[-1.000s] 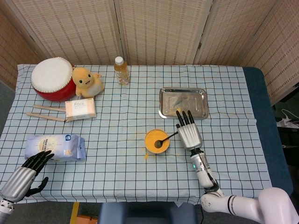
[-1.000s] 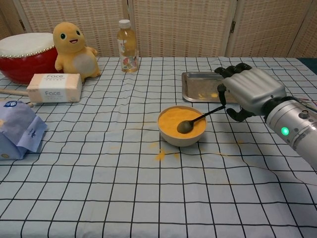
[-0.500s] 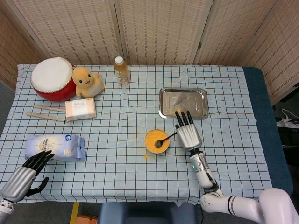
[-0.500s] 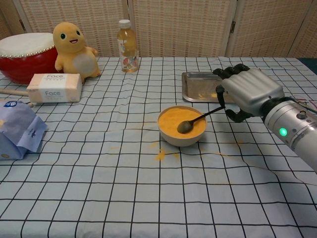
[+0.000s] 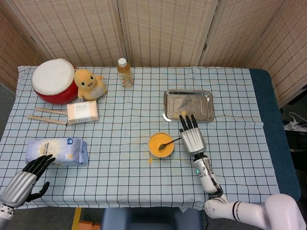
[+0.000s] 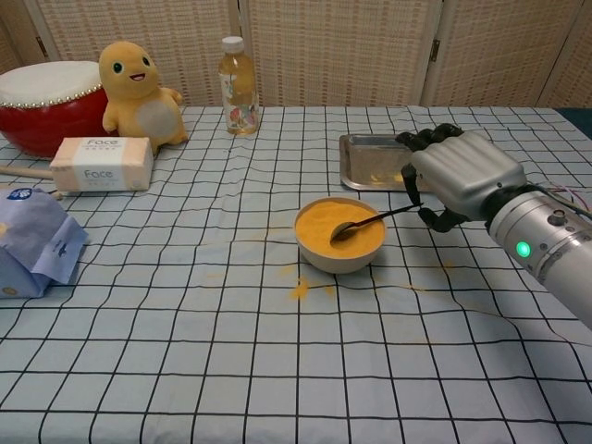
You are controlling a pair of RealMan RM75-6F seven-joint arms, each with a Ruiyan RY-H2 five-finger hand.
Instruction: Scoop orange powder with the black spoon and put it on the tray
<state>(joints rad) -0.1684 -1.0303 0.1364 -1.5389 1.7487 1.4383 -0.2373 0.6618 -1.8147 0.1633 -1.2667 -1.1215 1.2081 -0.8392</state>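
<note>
**Spoon tip in the powder bowl, right hand on the handle**

Nearest, the left hand [image 5: 26, 181] hovers at the counter's front edge with its fingers loosely curled and grasping nothing, just in front of a blue-and-white bag [image 5: 57, 151]. Further in, the right hand [image 6: 460, 176] grips the handle of the black spoon [image 6: 370, 221]; the spoon's bowl dips into the orange powder [image 6: 326, 225] that fills the white bowl [image 6: 339, 258]. Some spilled powder [image 6: 299, 290] lies on the checked cloth [image 6: 231, 351] just in front of the bowl. Just beyond the right hand sits the metal tray [image 5: 187, 106], with traces of orange on it. At the far side stand a tissue box [image 5: 83, 111], two wooden sticks [image 5: 46, 116], a yellow plush toy [image 5: 88, 83], a red drum [image 5: 53, 80] and a bottle [image 5: 124, 72].
</note>
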